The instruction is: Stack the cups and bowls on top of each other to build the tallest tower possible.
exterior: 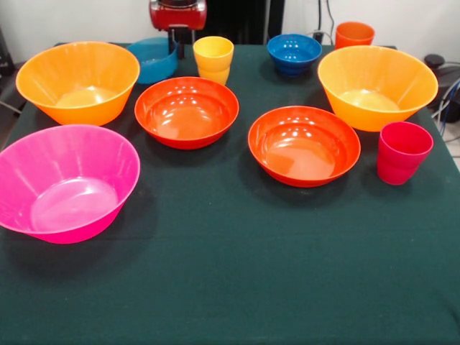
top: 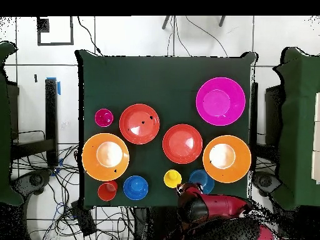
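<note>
Nothing is stacked: around the two shallow red-orange plastic bowls [exterior: 187, 111] [exterior: 304, 144], the large pink bowl [exterior: 66, 181], orange-yellow bowls [exterior: 77, 81] [exterior: 377, 86], blue bowls [exterior: 294, 53] [exterior: 154, 57] and three tumblers [exterior: 213, 60] [exterior: 354, 34] [exterior: 403, 152] stand upright, apart.

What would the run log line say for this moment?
stage: not started | bowls: all separate | cups: upright, unstacked | tower: none | arm: down at a blue bowl

My Sawyer arm [top: 209, 209] shows glossy red rounded casing with black joints; its red pedestal [exterior: 177, 14] has a dark top.
</note>
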